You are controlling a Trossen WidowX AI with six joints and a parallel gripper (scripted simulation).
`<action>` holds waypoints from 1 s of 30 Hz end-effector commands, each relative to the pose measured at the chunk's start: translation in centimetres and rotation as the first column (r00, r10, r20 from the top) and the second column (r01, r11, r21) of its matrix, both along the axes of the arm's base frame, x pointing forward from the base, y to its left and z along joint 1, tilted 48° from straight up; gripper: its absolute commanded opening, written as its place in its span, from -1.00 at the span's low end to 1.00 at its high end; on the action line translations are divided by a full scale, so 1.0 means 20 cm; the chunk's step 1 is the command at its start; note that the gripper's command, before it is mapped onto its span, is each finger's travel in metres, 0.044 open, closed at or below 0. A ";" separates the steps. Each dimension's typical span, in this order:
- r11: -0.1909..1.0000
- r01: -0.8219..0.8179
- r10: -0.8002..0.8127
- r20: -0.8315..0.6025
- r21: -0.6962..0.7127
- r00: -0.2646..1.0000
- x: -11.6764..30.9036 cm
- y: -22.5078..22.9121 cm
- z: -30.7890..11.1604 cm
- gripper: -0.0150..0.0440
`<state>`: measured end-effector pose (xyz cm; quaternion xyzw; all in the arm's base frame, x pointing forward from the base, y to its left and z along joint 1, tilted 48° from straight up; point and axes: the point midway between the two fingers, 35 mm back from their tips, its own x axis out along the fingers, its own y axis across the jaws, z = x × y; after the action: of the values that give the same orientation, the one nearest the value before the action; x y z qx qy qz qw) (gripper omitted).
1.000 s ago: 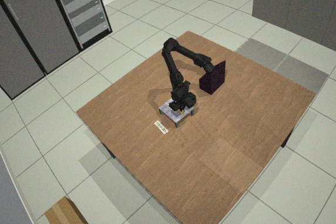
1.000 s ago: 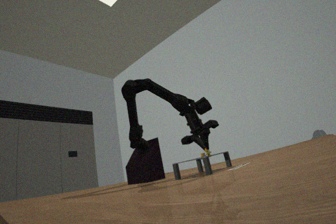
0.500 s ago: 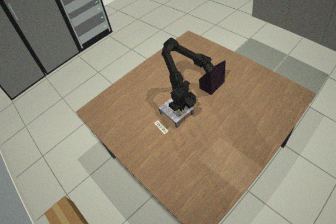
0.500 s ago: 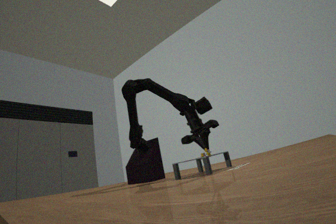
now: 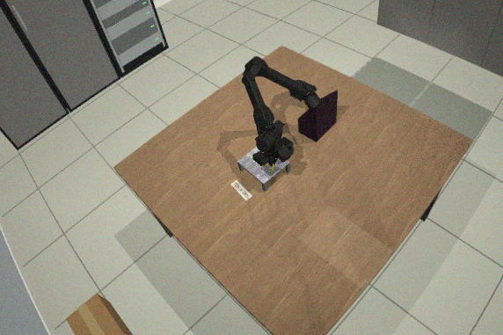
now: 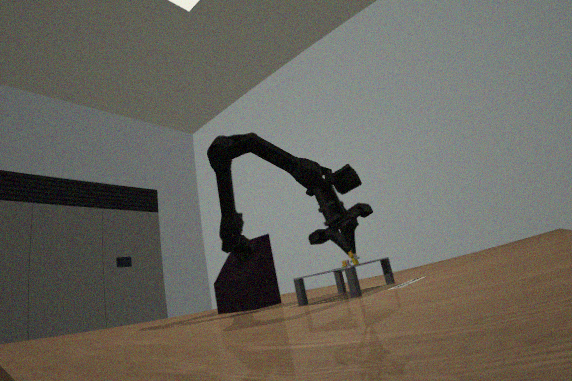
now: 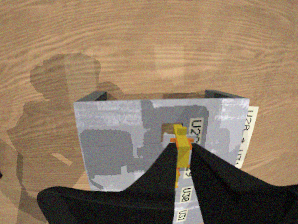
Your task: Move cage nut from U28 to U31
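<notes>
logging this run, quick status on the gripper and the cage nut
Black parallel-jaw gripper shut on yellow cage nut, just over grey metal rail plate. Not released at U31. Fingers hide part of the label strip.

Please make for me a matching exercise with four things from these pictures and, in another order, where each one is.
1. yellow nut
2. paper label
3. camera
4. rail plate

A. raised on short legs
B. between the gripper's fingertips
C. flat on the table
D. on the arm, above the gripper

Pairs: 1-B, 2-C, 3-D, 4-A
</notes>
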<state>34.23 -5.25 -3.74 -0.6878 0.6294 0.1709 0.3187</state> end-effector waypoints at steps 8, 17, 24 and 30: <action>1.000 0.003 -0.003 0.002 0.004 1.000 0.00 0.01 0.00 -0.41; 1.000 0.004 -0.004 0.003 0.004 1.000 0.00 0.01 0.01 -0.41; 1.000 0.004 -0.004 0.003 0.004 1.000 0.00 0.01 0.01 -0.41; 1.000 0.004 -0.004 0.003 0.004 1.000 0.00 0.02 0.01 -0.41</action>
<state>34.26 -4.94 -3.48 -0.6877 0.6295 0.1709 0.3187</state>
